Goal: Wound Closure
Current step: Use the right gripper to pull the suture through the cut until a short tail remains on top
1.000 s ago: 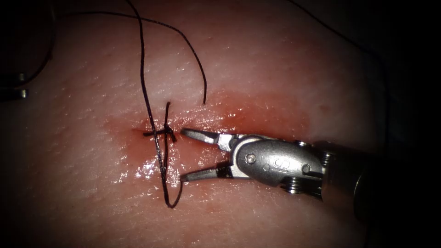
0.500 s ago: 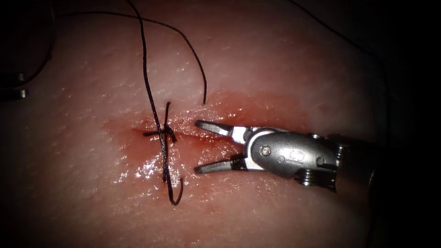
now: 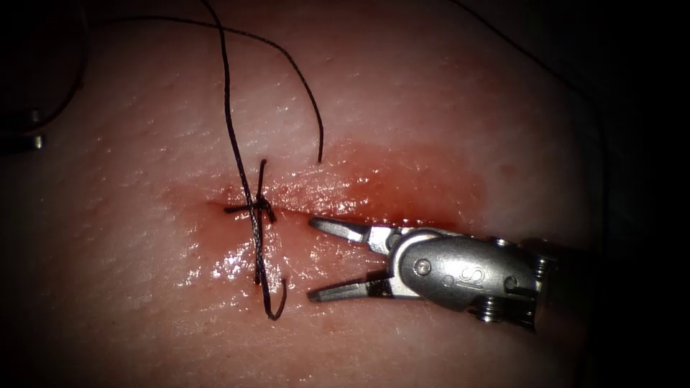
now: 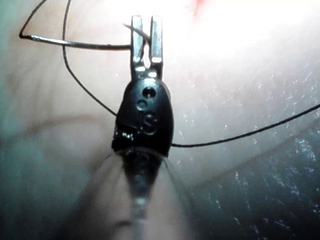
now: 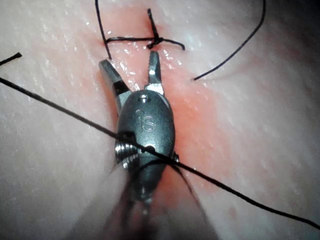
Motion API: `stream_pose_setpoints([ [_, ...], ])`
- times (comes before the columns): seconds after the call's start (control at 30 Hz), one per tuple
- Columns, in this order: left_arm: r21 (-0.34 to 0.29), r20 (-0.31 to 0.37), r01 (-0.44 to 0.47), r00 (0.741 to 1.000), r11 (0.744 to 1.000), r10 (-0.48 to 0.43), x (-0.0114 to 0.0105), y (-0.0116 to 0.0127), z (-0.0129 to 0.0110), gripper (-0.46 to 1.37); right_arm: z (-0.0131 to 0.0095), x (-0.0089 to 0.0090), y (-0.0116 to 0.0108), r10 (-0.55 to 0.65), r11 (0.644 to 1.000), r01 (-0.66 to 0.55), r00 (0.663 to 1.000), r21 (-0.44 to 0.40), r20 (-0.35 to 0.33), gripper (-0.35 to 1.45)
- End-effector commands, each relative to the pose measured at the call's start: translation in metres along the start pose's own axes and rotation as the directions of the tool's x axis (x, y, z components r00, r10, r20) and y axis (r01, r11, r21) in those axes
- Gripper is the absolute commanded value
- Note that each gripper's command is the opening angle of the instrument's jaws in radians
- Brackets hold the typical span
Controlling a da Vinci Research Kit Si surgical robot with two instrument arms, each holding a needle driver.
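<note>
On the tissue [image 3: 402, 93] the cut [image 3: 374, 218] runs left to right, wet with red fluid [image 3: 402, 183]. A tied knot [image 3: 257, 207] sits at the cut's left end. Dark thread [image 3: 228, 108] runs from it up out of the picture, and a short tail [image 3: 276, 305] curls below. My right tool [image 3: 310, 259] lies just right of the knot, open, holding nothing; the right wrist view shows its jaws [image 5: 130, 62] spread in front of the knot [image 5: 152, 41]. My left tool [image 4: 147, 22] is shut on the needle [image 4: 80, 44] near one end, clear of the tissue.
A cut thread end [image 3: 320, 154] hangs above the cut, right of the knot. In the right wrist view a long strand [image 5: 60, 111] crosses over the right tool's body. Another strand [image 4: 240, 136] trails from behind the left tool. Two small metal glints [image 3: 34, 129] sit at the far left edge.
The right tool drew back to the right, away from the knot, then dropped lower in the picture, its jaws staying open. The thread tail below the knot shifted slightly.
</note>
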Motion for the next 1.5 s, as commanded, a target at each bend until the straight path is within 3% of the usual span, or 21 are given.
stream_pose_setpoints([
  [0.03,-0.009,0.0,0.0,1.0,1.0,0.0,0.0,0.0,0.0,-0.35,0.0003,-0.0002,-0.0002,-0.003,1.0,0.003,1.0,0.002,-0.003,1.12],
  [0.47,-0.011,-0.001,0.0,1.0,1.0,0.0,0.0,0.0001,-0.0003,-0.35,0.003,0.0,-0.0014,-0.007,1.0,0.007,1.0,0.008,-0.016,1.07],
  [0.7,-0.014,-0.002,0.001,1.0,1.0,-0.001,0.0002,0.0,-0.0007,-0.35,0.0033,-0.0003,-0.0015,-0.009,1.0,0.009,1.0,0.006,-0.016,0.87],
  [0.8,-0.014,-0.002,0.0,1.0,1.0,0.0,0.0002,0.0001,-0.0008,-0.35,0.003,-0.0004,-0.0014,-0.01,1.0,0.01,1.0,0.006,-0.019,0.67],
  [0.83,-0.014,-0.002,0.0,1.0,1.0,0.0,0.0002,0.0001,-0.0008,-0.35,0.0029,-0.0005,-0.0014,-0.011,1.0,0.011,1.0,0.007,-0.02,0.53],
  [0.93,-0.014,-0.002,0.0,1.0,1.0,0.0,0.0001,0.0001,-0.0007,-0.35,0.0026,-0.0005,-0.0014,-0.029,1.0,0.029,0.999,0.012,-0.022,-0.25],
  [0.97,-0.014,-0.002,0.0,1.0,1.0,0.0,0.0001,0.0001,-0.0007,-0.35,0.0025,-0.0005,-0.0014,-0.047,0.999,0.047,0.999,0.02,-0.027,-0.35],
  [1.1,-0.012,-0.004,-0.001,1.0,1.0,0.001,0.0001,0.0002,-0.0007,-0.35,0.0024,-0.0004,-0.0016,-0.142,0.989,0.143,0.989,0.029,-0.035,-0.35],
  [1.5,-0.013,-0.004,-0.003,1.0,1.0,0.003,-0.0002,0.0004,-0.0009,-0.35,0.0015,0.0,-0.0021,-0.16,0.984,0.163,0.986,0.068,-0.034,-0.35],
])
